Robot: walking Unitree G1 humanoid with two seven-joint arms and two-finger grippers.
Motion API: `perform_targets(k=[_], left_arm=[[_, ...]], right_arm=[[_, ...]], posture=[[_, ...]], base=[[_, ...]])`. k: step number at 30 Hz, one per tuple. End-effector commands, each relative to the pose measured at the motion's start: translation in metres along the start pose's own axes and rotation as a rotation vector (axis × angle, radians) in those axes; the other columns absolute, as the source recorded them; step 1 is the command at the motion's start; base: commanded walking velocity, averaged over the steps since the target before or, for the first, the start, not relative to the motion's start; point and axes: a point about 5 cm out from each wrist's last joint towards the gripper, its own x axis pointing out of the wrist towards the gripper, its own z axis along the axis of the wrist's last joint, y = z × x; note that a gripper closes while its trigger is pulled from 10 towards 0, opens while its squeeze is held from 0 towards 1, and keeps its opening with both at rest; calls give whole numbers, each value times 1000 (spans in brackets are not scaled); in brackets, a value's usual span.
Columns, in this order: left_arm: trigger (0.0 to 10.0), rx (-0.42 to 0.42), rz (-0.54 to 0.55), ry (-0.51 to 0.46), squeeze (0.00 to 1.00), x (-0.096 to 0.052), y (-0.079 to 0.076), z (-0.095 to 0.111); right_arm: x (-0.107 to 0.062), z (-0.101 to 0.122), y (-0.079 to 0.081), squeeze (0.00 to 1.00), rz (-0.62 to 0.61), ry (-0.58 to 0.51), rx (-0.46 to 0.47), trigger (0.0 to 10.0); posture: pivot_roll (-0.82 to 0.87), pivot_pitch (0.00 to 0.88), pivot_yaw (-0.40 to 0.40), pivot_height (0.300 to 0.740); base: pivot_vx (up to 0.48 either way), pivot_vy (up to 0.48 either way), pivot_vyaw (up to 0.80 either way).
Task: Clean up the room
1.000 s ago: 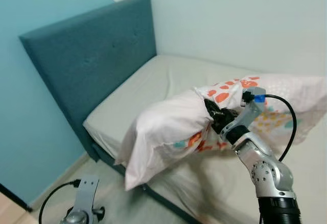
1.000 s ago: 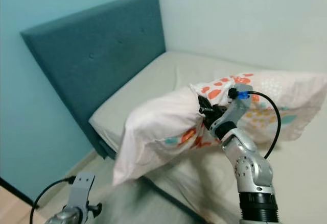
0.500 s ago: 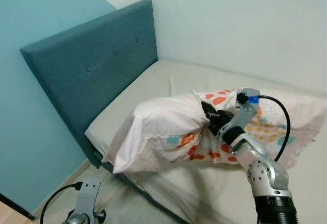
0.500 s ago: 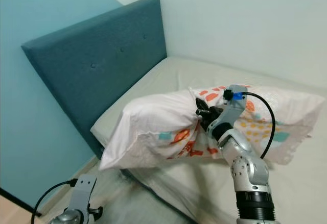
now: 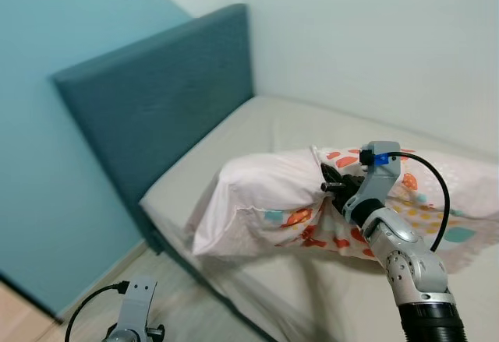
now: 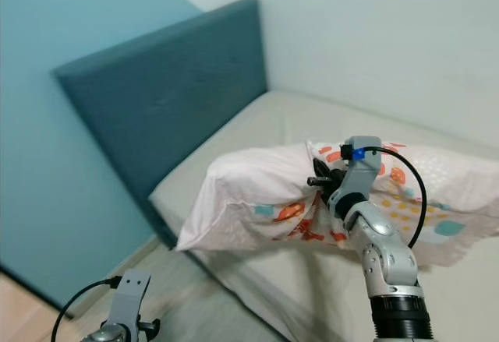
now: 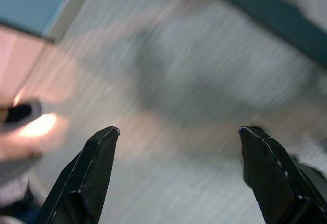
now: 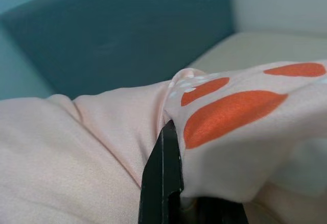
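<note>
A: Where is the pillow [image 5: 265, 206]?

B: Over the bed [image 5: 257, 132], held up by the right tool [image 5: 334, 188]. It is pale pink with orange, teal and yellow spots. Its plain end points toward the headboard [image 5: 156, 116] and hangs out past the near edge of the mattress; the spotted end lies toward the robot's right.

A: And how does the right tool stand?

B: Clamped on the pillow. The right wrist view shows a black finger [image 8: 162, 183] pressed into a fold of the cloth, with an orange spot bunched right beside it. From the head views the tool bites the pillow near its middle, along the upper edge.

A: The left tool?

B: The left tool [image 7: 176, 132] hangs low over the floor [image 7: 194, 81], its two fingers wide apart with nothing between them. That view is blurred. In the head views the left wrist [image 5: 132, 319] sits at the lower left, beside the bed's near side.

A: What surrounds the bed?

B: A teal wall [image 5: 47, 85] behind the headboard, and a pale wall [image 5: 374, 38] along the far side of the mattress. The sheet is plain beige.
</note>
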Motion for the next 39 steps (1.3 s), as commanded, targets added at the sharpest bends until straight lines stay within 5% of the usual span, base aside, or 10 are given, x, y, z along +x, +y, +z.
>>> perform_targets(k=[1, 22, 26, 33, 39], left_arm=[[10000, -7, -3, 23, 0, -1, 1, -6], [10000, -24, -28, 44, 0, -2, -1, -15], [10000, -25, -43, 46, 0, -2, -3, -16], [10000, -19, -56, 50, 0, -2, -5, -17], [10000, -17, -63, 51, 0, -3, -6, -17]], right_arm=[[3, 18, 14, 0, 71, -100, -35, 10000], [1, 22, 11, 0, 42, -134, -55, 10000], [0, 25, 7, 0, 18, -143, -88, 10000], [-1, 32, -13, 0, -151, -134, -280, 10000], [-4, 38, -13, 0, -138, -160, -304, 10000]], posture=[[-66, 0, 60, 740], [-64, 0, 58, 740], [-64, 0, 57, 740], [-71, 0, 58, 740], [-75, 0, 58, 740]], base=[[0, 0, 800], [0, 0, 800], [0, 0, 797], [328, 0, 114], [471, 0, 258]])
